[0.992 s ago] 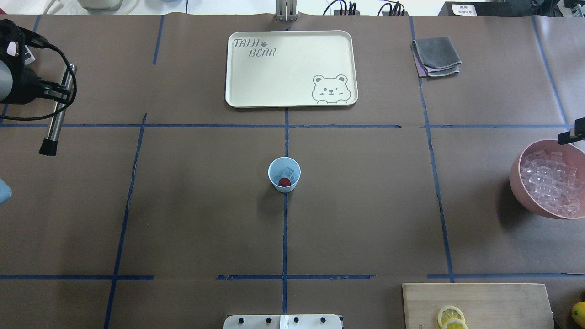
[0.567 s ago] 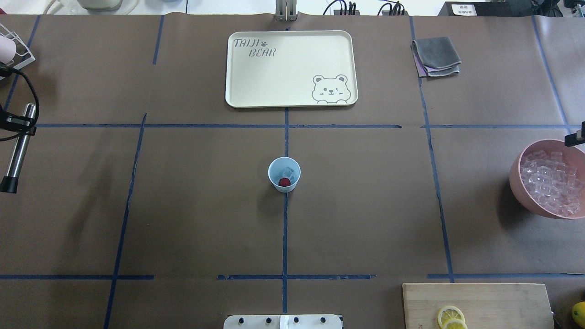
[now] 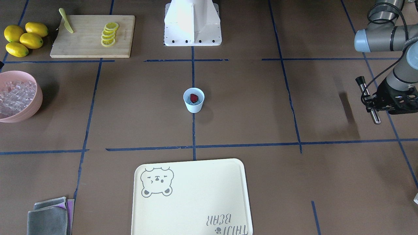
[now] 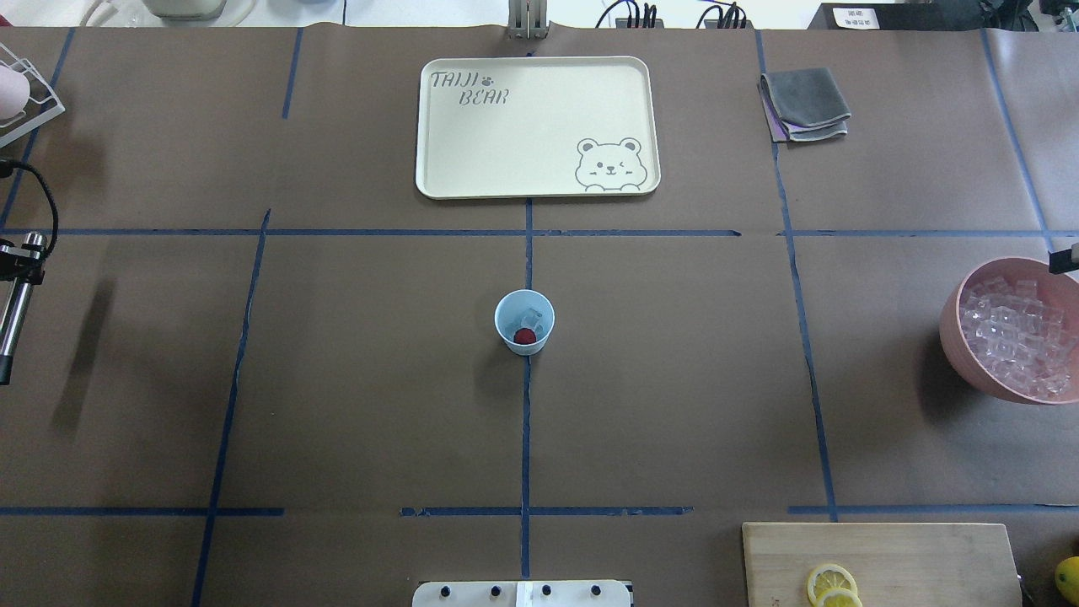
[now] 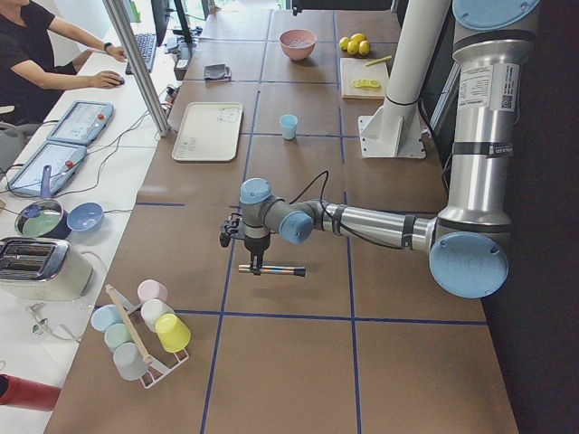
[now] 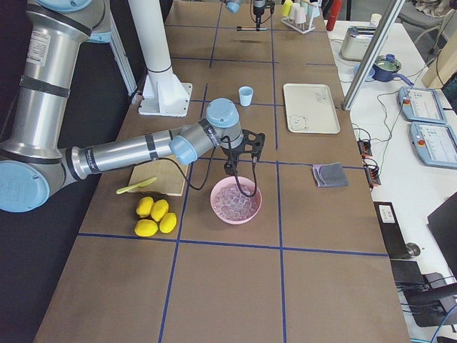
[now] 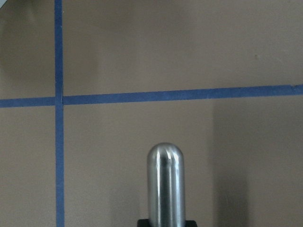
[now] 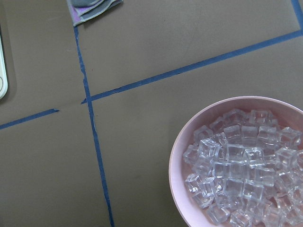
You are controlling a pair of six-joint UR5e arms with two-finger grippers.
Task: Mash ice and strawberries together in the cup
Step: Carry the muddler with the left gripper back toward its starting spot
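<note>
Pale-blue plastic cup (image 4: 524,321), tapered and round-rimmed, stands at the table's middle, far from every edge. Inside: a few glassy ice cubes (image 4: 531,317) and one dark-red, roundish strawberry (image 4: 524,336), whole. Loading looks done; mashing not begun. Near the table's left edge the left tool (image 3: 372,103) is clamped on a smooth steel pestle (image 3: 375,117), dome-ended and black-capped, well apart from the cup. Over the pink bowl (image 4: 957,350) at the right edge hangs the right tool (image 6: 235,163); it is wide open.

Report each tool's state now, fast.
Left tool: closed on the silver metal rod with a black tip.
Right tool: wide open, holding nothing.
</note>
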